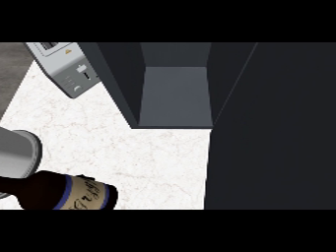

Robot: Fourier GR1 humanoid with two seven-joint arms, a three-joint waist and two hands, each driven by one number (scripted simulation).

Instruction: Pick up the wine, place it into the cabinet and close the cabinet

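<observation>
Fingers are not shown, so their state cannot be told; the wine bottle (54, 192) is seen on its side just below a grey round-rimmed object, the pick-up is judged in hand, and a carry into the open cabinet (176, 93) is called for next.

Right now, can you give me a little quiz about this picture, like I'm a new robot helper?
1. True or false: the cabinet is open.
2. Where is the wine bottle? A) inside the cabinet B) outside it, at the lower left C) on top of the cabinet
3. Fill in: the grey appliance stands to the cabinet's ____.
Key: 1 true; 2 B; 3 left.
</observation>
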